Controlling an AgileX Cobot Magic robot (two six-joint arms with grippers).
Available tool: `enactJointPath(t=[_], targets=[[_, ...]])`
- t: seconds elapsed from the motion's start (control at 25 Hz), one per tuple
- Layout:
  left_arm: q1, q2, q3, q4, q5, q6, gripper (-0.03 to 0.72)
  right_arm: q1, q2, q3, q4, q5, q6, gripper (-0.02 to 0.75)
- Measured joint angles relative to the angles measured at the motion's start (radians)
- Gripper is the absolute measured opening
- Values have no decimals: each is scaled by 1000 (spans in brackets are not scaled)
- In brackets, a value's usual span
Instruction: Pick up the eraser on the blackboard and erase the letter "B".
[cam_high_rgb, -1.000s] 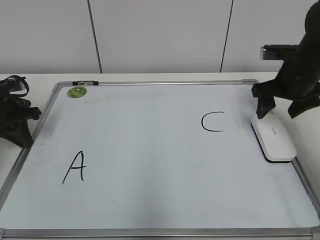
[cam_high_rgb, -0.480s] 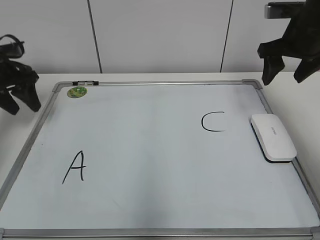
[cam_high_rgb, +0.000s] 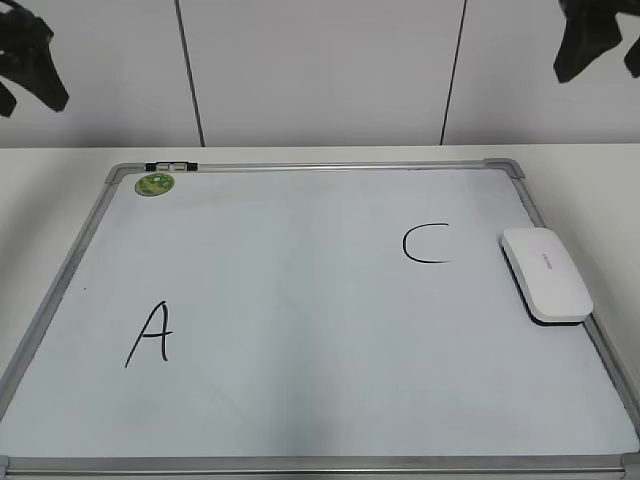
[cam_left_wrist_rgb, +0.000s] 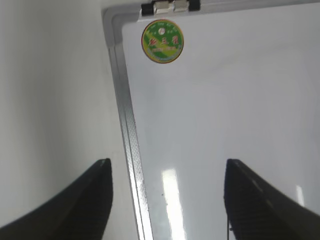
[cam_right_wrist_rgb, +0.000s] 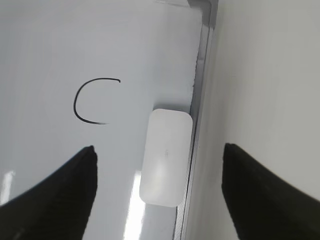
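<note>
The white eraser (cam_high_rgb: 545, 272) lies flat on the blackboard (cam_high_rgb: 300, 300) at its right edge, just right of a black "C" (cam_high_rgb: 425, 245). No letter "B" shows on the board; the other letter is a black "A" (cam_high_rgb: 150, 335) at lower left. My right gripper (cam_high_rgb: 600, 55) is open and empty, high above the board's far right corner. In the right wrist view its jaws (cam_right_wrist_rgb: 159, 150) frame the eraser (cam_right_wrist_rgb: 165, 157) far below. My left gripper (cam_high_rgb: 28, 75) is open and empty, high above the far left corner, and also shows in the left wrist view (cam_left_wrist_rgb: 166, 170).
A round green magnet (cam_high_rgb: 155, 184) sits at the board's far left corner, next to a small metal clip (cam_high_rgb: 170, 165) on the frame. The board lies on a white table (cam_high_rgb: 50, 160) in front of a white panelled wall.
Both arms have risen from board height to the top of the view. The right gripper left the eraser's far end; the eraser lies where it was.
</note>
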Motion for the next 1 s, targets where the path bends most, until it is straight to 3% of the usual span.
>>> enactJointPath(t=[0.56,0.72,1.0], targets=[[-226,-358,13,143,23,-116,493,0,-377,27,26,28,-62,594],[-287,-461,88,186,25,-150,486,0,-472,107,26,28,-76,594],[-295,-661,329,206,33,-186,484,4,-600,283,47,32,-99,592]])
